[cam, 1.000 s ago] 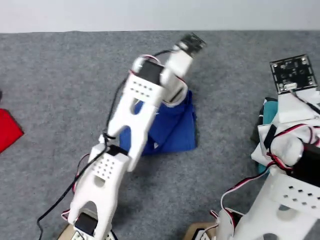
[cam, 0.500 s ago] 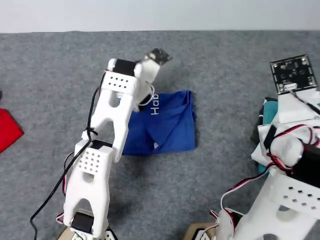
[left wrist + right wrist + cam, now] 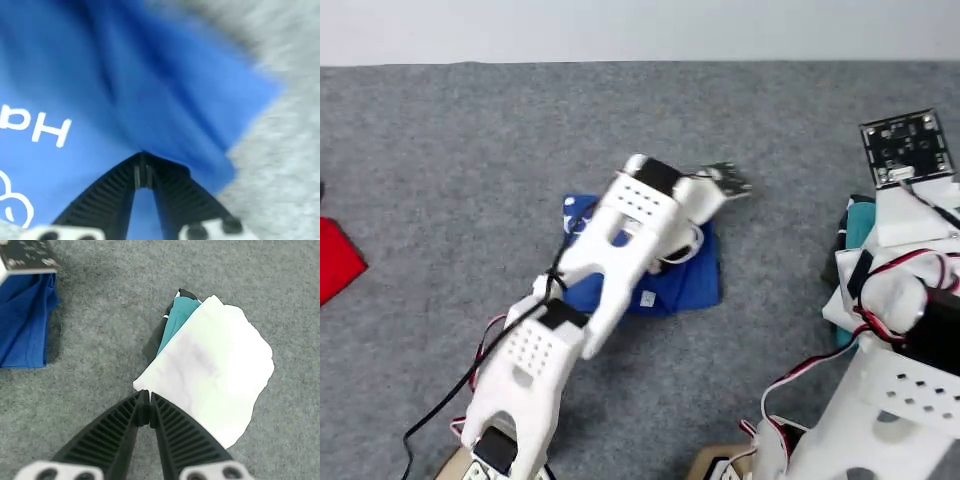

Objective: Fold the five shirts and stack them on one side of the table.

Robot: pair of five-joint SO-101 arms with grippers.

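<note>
Blue shirt folded mid-table, white shirt atop teal shirt; red shirt leftmost

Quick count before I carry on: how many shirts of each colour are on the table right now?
blue shirt: 1
red shirt: 1
white shirt: 1
teal shirt: 1
black shirt: 1 (only a sliver shows under the teal one, so this is less certain)
Total: 5
</note>
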